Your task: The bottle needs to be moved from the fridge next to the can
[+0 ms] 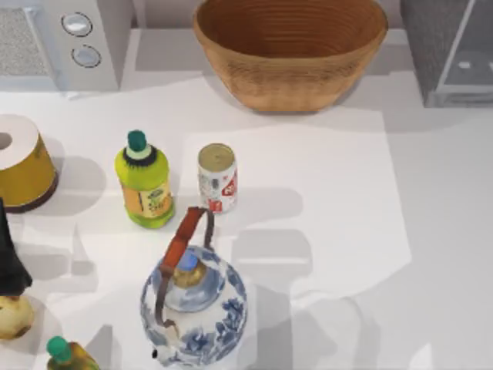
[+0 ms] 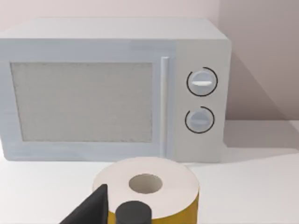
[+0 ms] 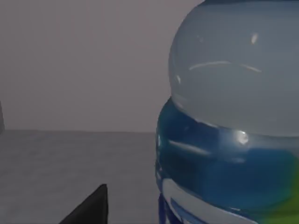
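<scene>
My left arm (image 1: pixel 9 258) sat parked at the table's left edge. The can (image 1: pixel 217 177) stood upright mid-table. The bottle (image 3: pixel 233 121) stood upright on the fridge (image 1: pixel 447 46) floor, right before my right claw; its grip I cannot tell.

bright even light, soft shadows on the table (image 1: pixel 431 231).
</scene>
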Robot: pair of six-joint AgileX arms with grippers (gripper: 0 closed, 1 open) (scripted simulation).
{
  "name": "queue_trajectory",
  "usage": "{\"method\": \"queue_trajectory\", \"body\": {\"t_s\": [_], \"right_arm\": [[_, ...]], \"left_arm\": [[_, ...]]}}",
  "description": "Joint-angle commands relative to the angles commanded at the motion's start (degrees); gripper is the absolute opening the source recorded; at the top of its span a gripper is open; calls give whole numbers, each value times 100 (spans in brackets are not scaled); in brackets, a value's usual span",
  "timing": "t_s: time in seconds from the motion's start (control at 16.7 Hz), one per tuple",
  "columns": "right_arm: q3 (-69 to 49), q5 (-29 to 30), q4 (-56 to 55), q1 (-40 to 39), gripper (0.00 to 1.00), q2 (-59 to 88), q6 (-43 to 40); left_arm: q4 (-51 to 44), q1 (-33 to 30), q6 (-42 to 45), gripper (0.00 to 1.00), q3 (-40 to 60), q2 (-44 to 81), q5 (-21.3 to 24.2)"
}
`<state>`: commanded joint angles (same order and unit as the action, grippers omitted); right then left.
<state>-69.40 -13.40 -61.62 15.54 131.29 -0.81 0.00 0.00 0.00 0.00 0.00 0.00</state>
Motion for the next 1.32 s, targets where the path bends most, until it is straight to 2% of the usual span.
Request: {"method": "queue_trajectory", "body": {"t_s": [0.24, 0.54, 1.32], "right_arm": [[-679, 74, 351, -71, 100, 327, -4], [-739, 81, 386, -78, 100, 357, -4], [-739, 81, 386, -78, 2, 357, -4]], "left_arm": [[0, 0, 0, 100, 0, 0, 0], [0, 0, 0, 100, 0, 0, 0], [0, 0, 0, 100, 0, 0, 0]]}}
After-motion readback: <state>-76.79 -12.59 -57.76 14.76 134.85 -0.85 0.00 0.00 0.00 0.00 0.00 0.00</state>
